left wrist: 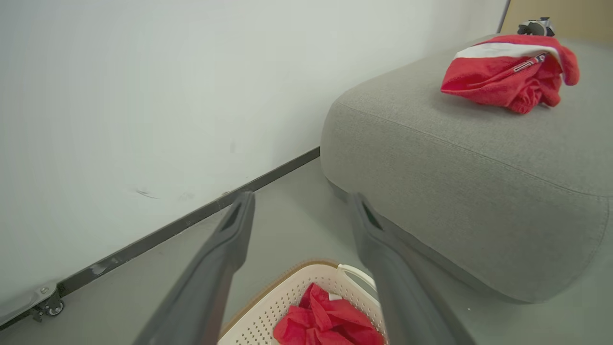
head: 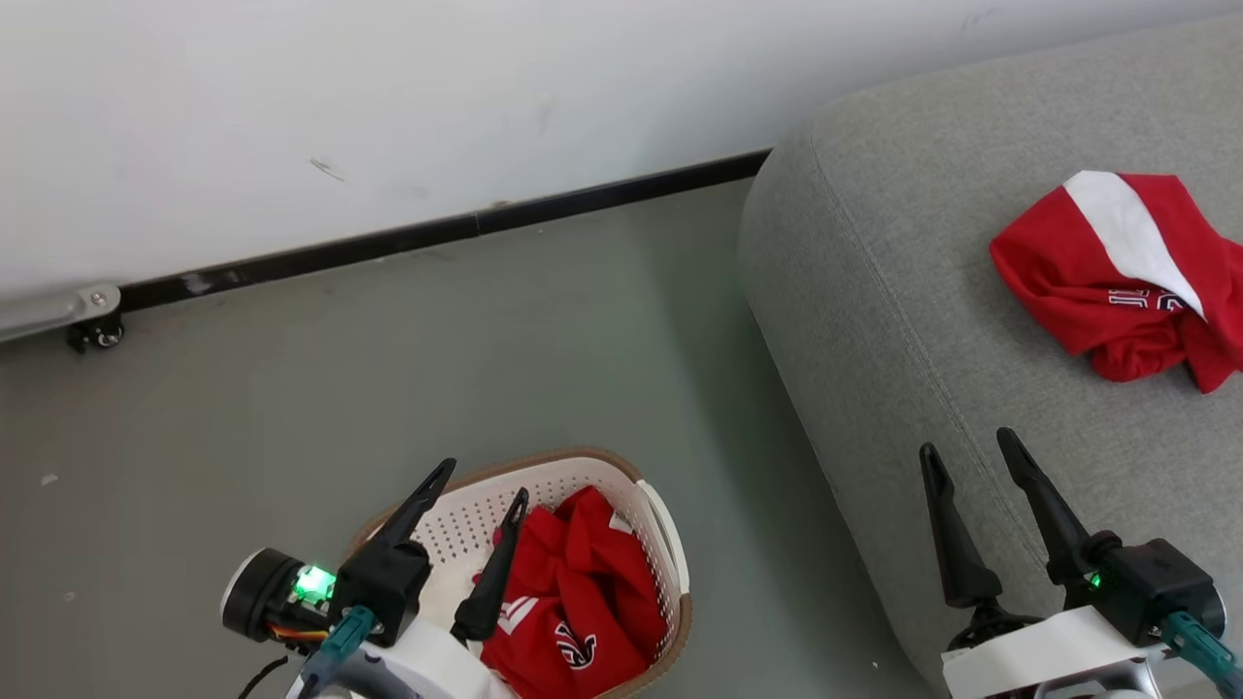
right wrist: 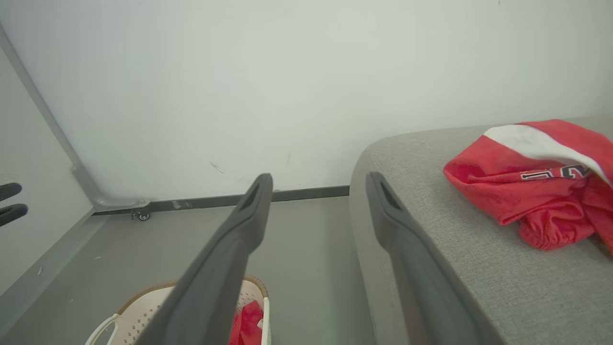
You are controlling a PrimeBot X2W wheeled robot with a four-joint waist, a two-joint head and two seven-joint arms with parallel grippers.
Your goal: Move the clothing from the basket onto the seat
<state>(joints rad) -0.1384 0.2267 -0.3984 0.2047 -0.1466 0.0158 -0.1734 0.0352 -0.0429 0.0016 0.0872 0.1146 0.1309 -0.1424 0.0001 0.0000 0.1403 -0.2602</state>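
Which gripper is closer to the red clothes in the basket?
Left. The left gripper is over the clothing in the basket; the right gripper is off sideways, over the seat.

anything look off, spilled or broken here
Nothing stands out. The basket stands upright on the floor, red clothing bunched inside; one garment lies crumpled on the seat. Only a faint scuff marks the wall.

One crumpled red garment (head: 1097,291) with a white stripe and dark lettering is seen lying on top of the light grey seat (head: 903,330), while more red clothing (head: 583,592) is bunched inside the cream perforated, brown-rimmed basket (head: 587,474), which is set on the floor near the seat's rounded end.
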